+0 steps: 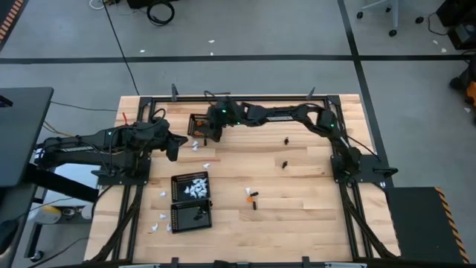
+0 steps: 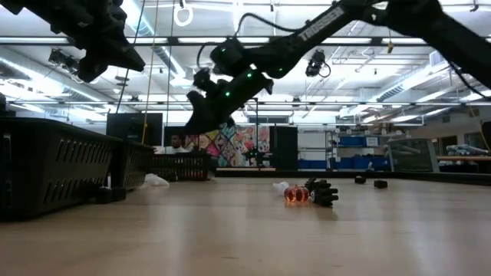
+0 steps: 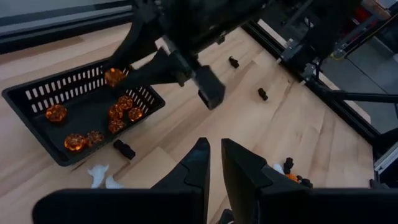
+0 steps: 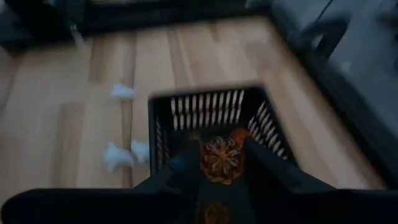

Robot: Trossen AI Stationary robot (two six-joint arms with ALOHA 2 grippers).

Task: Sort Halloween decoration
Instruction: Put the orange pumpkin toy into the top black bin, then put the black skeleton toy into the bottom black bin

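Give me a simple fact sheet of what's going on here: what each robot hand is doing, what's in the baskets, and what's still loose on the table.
right hand: over the far basket, shut on an orange piece
left hand: waiting above the table beside that basket, holding nothing, fingers nearly together
far basket contents: orange pieces
middle basket: white pieces
near basket: a few black pieces
loose on table: black pieces, white pieces around the baskets, one orange piece with black ones
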